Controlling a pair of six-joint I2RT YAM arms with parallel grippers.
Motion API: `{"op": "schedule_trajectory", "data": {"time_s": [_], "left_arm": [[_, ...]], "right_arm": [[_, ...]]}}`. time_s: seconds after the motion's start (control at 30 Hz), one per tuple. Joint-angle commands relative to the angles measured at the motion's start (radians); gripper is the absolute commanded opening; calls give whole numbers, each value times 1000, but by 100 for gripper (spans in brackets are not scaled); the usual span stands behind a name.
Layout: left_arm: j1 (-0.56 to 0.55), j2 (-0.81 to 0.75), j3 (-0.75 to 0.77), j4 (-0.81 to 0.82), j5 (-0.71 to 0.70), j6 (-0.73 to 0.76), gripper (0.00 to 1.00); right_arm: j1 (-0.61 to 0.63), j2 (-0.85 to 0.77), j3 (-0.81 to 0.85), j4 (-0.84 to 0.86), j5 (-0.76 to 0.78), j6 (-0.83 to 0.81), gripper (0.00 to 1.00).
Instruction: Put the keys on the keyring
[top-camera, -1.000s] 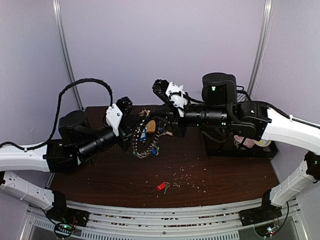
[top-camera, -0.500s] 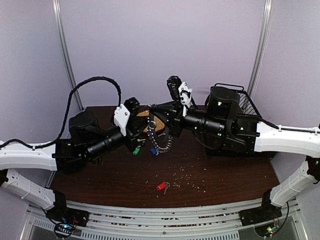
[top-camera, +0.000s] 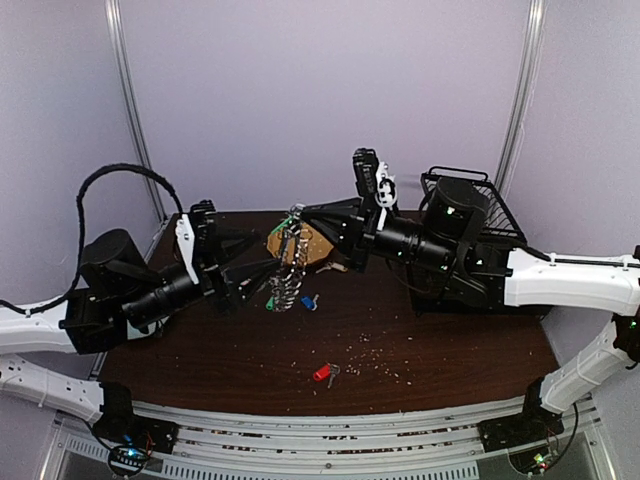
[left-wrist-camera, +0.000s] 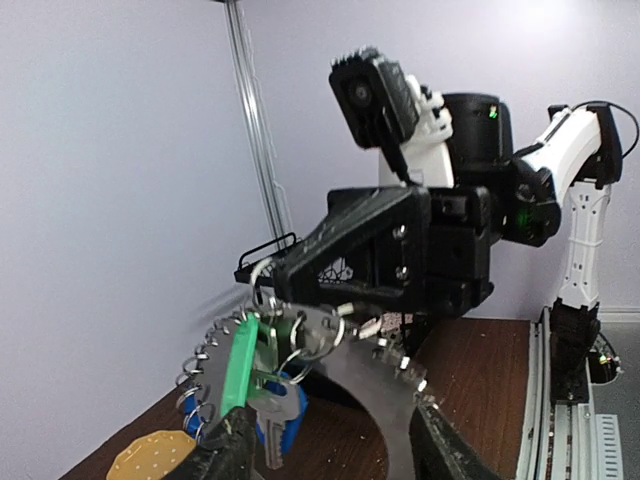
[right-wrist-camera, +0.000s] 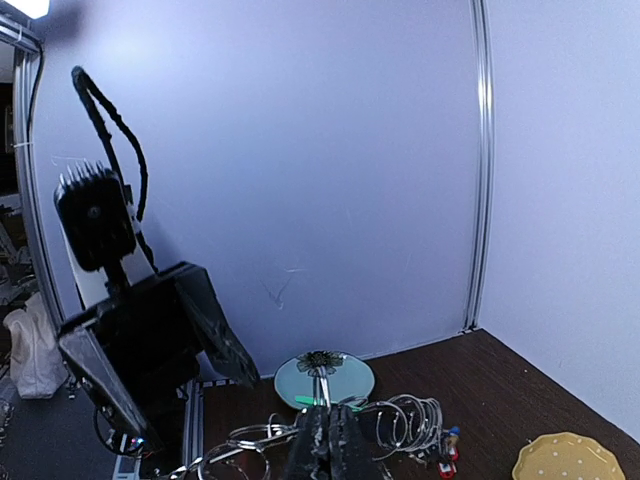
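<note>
Dark wooden worktop, strewn with pale crumbs.
Far right: black wire basket. Far middle: round yellow-orange plate, lying flat, apart from basket.

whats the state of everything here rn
keyring, hanging from the right gripper
right gripper, shut on the keyring
left gripper, open, holding nothing
red-tagged key, loose on the table
green-tagged key, hanging on the keyring

Your left gripper sits nearest, jaws apart, beneath the large silver wire keyring, which the right gripper pinches from the far side. A green-tagged key and a blue-tagged key dangle at left.
</note>
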Motion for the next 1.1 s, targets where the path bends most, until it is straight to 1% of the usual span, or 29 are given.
{"op": "schedule_trajectory", "data": {"time_s": [0.0, 0.07, 0.1, 0.2, 0.27, 0.37, 0.43, 0.57, 0.67, 0.73, 0.77, 0.8, 0.9, 1.0, 1.03, 1.07], "left_arm": [[6, -38, 68, -69, 136, 7, 54], [13, -22, 123, -109, 208, 13, 51], [16, -9, 145, -124, 215, 12, 48], [28, 50, 240, -223, 217, 13, 35], [32, 76, 271, -268, 194, 24, 33], [35, 83, 273, -262, 140, 31, 27], [37, 88, 279, -262, 134, 40, 23], [36, 105, 280, -260, 116, 44, 21], [36, 120, 277, -251, 122, 63, 13], [36, 136, 292, -283, 112, 71, 8], [37, 140, 294, -291, 114, 75, 3], [36, 138, 288, -288, 123, 81, 0], [36, 117, 276, -269, 154, 88, 0], [36, 98, 285, -299, 144, 98, 0], [36, 94, 288, -313, 137, 103, 0], [36, 93, 294, -333, 126, 109, 0]], "right_arm": [[-9, -38, -9, 72, -172, -56, 0], [-10, -39, -11, 70, -221, -67, 0], [-10, -36, -15, 84, -239, -61, 0], [-11, -29, -31, 154, -284, -25, 0], [-10, -28, -30, 165, -294, -20, 0], [-10, -27, -31, 162, -303, -29, 0], [-10, -30, -33, 163, -309, -27, 0], [-11, -29, -32, 156, -322, -32, 0], [-10, -15, -11, 123, -331, -38, 0], [-9, -18, -13, 134, -334, -38, 0], [-10, -21, -16, 137, -335, -41, 0], [-10, -22, -14, 128, -334, -47, 0], [-10, -27, -8, 83, -322, -73, 0], [-28, -56, -15, -21, -320, -135, 0], [-43, -66, -9, -78, -327, -167, 4], [-51, -74, 9, -163, -332, -213, 16]]}}
